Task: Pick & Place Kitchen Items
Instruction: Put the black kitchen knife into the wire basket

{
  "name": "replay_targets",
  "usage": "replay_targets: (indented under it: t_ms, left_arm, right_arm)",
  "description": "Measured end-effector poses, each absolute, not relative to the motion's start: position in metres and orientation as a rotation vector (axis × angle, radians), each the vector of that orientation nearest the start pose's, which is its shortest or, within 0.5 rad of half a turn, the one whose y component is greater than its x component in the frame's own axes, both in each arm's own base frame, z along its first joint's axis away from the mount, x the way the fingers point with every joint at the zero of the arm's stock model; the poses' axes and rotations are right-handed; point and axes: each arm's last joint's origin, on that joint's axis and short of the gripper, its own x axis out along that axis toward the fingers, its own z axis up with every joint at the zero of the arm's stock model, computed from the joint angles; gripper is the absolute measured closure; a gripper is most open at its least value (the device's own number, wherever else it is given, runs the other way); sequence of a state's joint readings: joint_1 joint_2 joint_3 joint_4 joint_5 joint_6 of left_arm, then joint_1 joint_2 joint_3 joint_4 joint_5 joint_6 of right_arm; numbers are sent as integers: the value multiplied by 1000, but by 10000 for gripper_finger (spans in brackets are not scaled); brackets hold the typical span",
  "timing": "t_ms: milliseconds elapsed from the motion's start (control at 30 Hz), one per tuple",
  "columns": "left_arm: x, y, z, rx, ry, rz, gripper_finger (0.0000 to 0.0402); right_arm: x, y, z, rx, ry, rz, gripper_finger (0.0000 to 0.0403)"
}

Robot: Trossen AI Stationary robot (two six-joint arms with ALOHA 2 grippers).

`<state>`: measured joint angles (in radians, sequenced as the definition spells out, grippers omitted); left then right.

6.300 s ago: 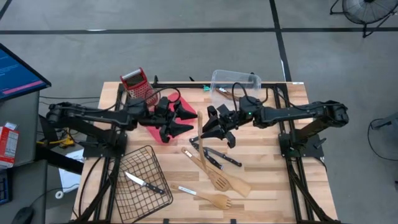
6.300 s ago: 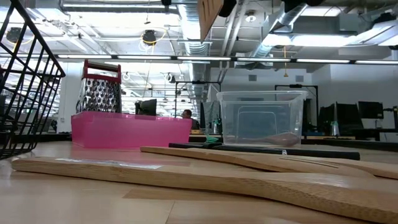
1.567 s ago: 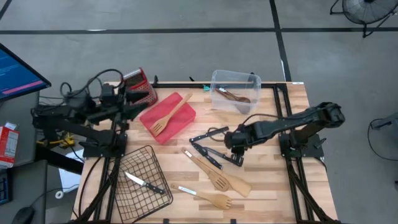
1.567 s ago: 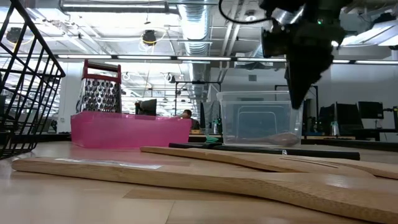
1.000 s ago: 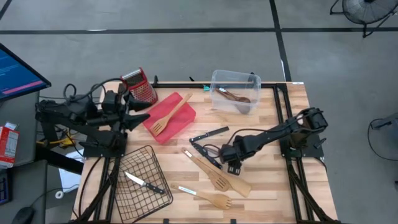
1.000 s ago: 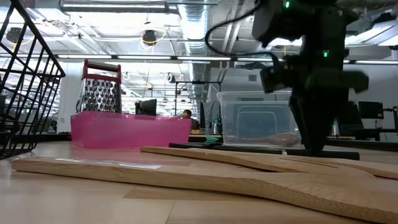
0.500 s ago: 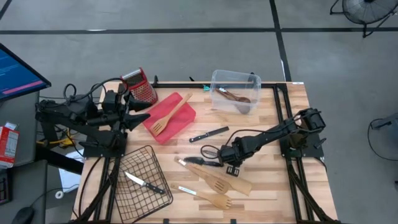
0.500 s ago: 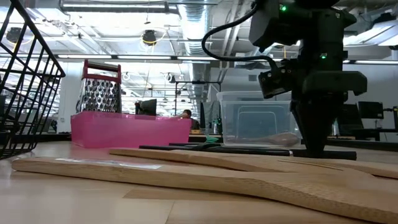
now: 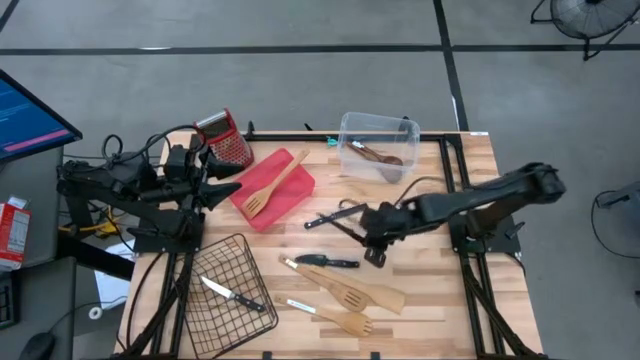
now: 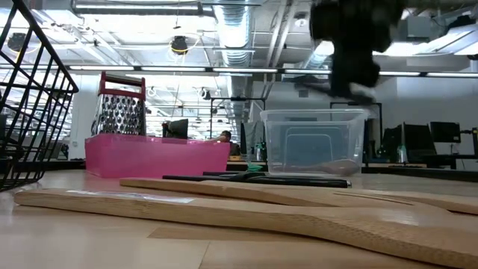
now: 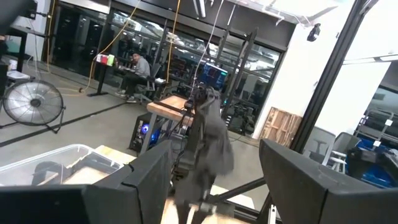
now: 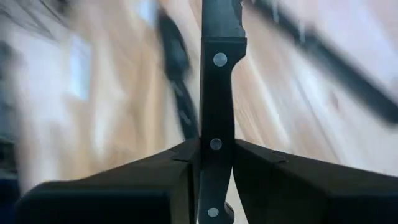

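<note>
A red-topped box grater point(image 9: 226, 139) stands beside a red tray point(image 9: 262, 200); clear plastic bin point(image 9: 378, 145), black wire basket point(image 9: 228, 290) nearby

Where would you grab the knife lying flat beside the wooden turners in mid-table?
By its black handle, from straight above. The knife lies flat on the table, steel blade toward the wire basket, so pinching across the narrow handle suits.

motion-blurred tabletop point(image 12: 93, 93) behind knife point(image 12: 216, 93)

Black-handled knife point(image 12: 216, 93) clamped in right gripper point(image 9: 372, 232), lifted.
</note>
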<state>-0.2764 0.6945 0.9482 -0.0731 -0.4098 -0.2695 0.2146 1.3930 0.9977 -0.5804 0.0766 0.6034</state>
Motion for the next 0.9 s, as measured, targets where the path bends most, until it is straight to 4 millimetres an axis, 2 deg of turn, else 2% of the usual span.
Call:
replay_targets:
  t_ms: [200,400,600,900]
  left_arm:
    - [130,-25,409,-330,-189,109,179]
    - [130,-25,409,-329,-189,109,179]
    - [130,-25,409,-330,-190,109,179]
    - [130,-25,410,-333,-196,108,179]
  right_arm:
    - [249,56,311,474,571,-12,335]
    - [224,53,358,465,271,103,335]
    - [203,58,387,405,61,206,335]
    - [180,68,414,321,-161,345,335]
